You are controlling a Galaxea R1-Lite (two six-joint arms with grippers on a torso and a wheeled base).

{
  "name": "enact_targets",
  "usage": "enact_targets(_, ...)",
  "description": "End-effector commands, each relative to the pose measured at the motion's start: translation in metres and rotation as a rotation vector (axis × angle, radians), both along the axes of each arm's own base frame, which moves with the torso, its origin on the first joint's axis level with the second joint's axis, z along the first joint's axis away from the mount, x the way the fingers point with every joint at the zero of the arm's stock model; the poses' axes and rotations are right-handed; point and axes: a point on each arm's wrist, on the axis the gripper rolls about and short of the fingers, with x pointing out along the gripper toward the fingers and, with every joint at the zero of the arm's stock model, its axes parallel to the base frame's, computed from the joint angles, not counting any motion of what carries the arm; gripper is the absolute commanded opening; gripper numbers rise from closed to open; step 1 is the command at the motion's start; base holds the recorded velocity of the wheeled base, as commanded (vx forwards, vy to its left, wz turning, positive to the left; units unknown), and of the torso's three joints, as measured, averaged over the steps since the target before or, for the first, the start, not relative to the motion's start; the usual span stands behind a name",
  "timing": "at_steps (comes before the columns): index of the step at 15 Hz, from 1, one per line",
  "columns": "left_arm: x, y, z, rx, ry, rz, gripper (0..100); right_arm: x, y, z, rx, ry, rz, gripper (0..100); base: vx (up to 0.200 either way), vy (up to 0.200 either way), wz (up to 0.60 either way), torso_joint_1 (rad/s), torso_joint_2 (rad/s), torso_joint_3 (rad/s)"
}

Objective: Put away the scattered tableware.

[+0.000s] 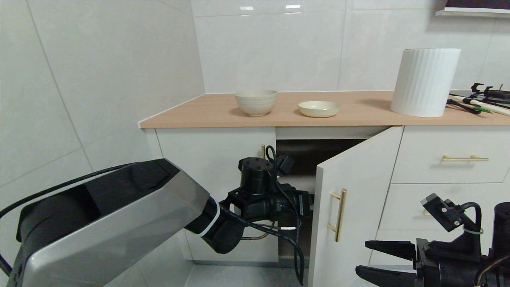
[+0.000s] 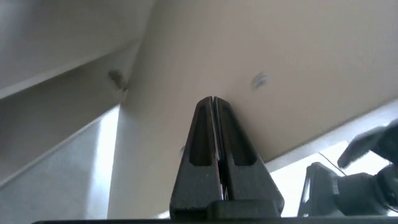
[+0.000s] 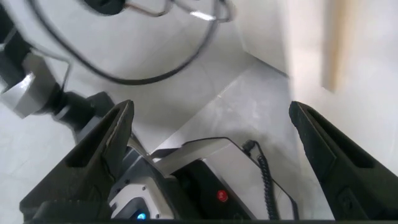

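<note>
Though near door (image 1: pixel 358 207), left tool (image 2: pixel 212 102) closed.

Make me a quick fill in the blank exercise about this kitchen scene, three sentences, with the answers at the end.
1. The bowl and the dish both sit on the ___.
2. The cabinet door below the dish is ___.
3. The right claw is open, while the left claw is ___.
Missing words: counter; open; shut.
</note>
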Motion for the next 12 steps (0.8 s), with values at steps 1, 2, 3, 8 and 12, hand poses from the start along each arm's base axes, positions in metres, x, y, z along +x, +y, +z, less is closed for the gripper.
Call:
enact_targets(1, 0.006, -0.004, -0.002, -0.004, -0.004, 0.003, 0, 0.0, 0.0, 0.0, -0.001, 0.001, -0.003, 100, 0.0, 0.0, 0.0, 0.0, 0.0, 0.0)
enact_targets(2, 0.007, -0.006, -0.003, -0.001, -0.003, 0.001, 0, 0.0, 0.0, 0.0, -0.001, 0.0, -0.004, 100, 0.0, 0.0, 0.0, 0.0, 0.0, 0.0)
enact_targets(3, 0.008, -0.008, -0.005, 0.001, 0.002, 0.0, 0, -0.001, -0.001, 0.001, 0.001, -0.004, -0.003, 100, 0.0, 0.0, 0.0, 0.0, 0.0, 0.0)
enact_targets(8, -0.02, -0.027, 0.014, -0.019, -0.022, -0.076, 0, -0.011, 0.002, 0.009, 0.021, -0.042, 0.037, 100, 0.0, 0.0, 0.0, 0.0, 0.0, 0.0)
enact_targets(12, -0.078, -0.058, 0.043, -0.054, -0.054, -0.221, 0, -0.04, 0.009, 0.023, 0.071, -0.116, 0.16, 100, 0.0, 0.0, 0.0, 0.0, 0.0, 0.0)
